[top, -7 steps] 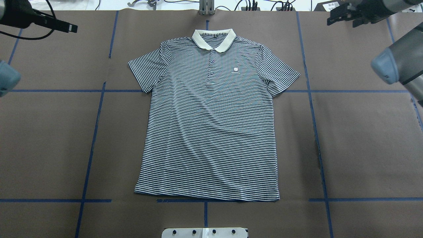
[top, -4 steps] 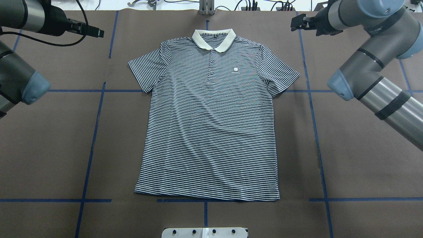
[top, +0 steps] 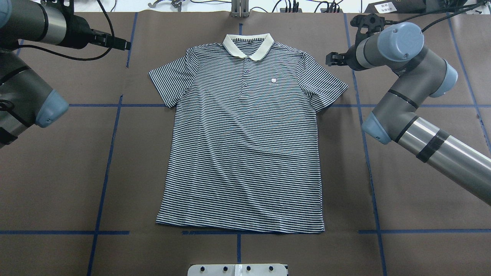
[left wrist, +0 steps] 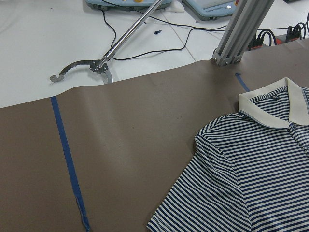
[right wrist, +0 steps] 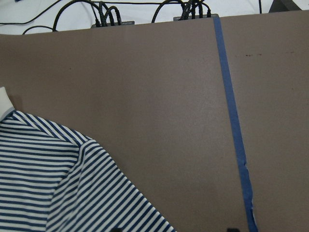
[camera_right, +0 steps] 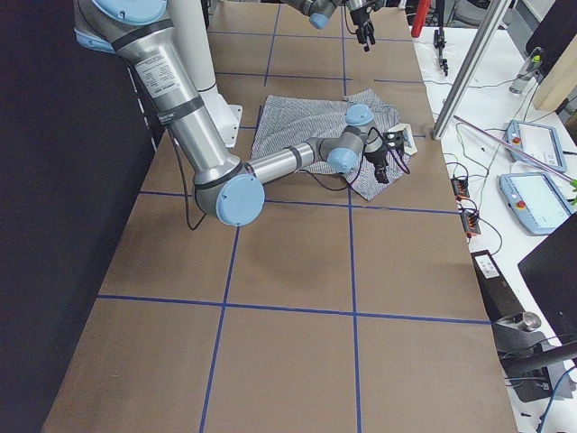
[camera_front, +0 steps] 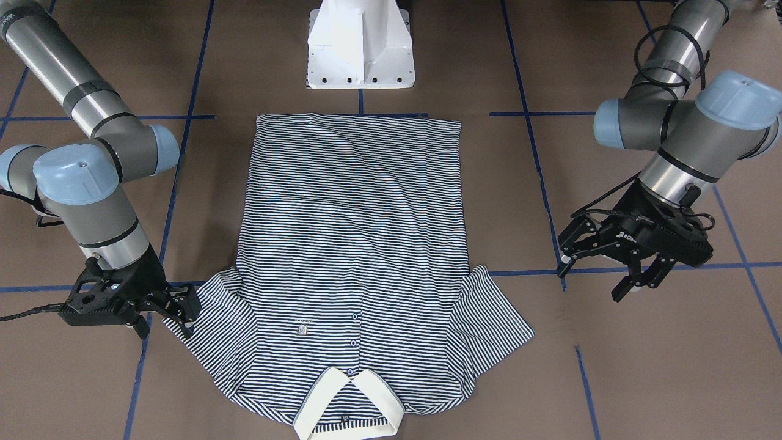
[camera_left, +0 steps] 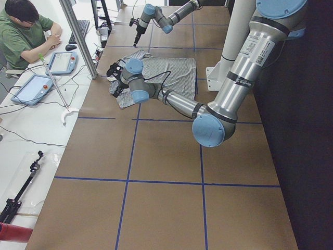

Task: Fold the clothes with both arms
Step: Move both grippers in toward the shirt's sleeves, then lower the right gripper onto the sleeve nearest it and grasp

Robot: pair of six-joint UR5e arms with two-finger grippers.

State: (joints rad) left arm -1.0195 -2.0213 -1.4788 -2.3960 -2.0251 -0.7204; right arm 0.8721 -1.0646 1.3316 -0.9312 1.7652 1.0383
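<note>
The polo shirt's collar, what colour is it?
Plain cream collar, against the navy-and-white striped shirt. It shows best in the overhead exterior view.

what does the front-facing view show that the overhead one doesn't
Only front-facing: the spread fingers of the left gripper and right gripper, and the upright body of the white pedestal. Only overhead: the metal post and cables beyond the collar end. Both: the striped polo shirt lying flat and unfolded on brown paper with blue tape lines.
</note>
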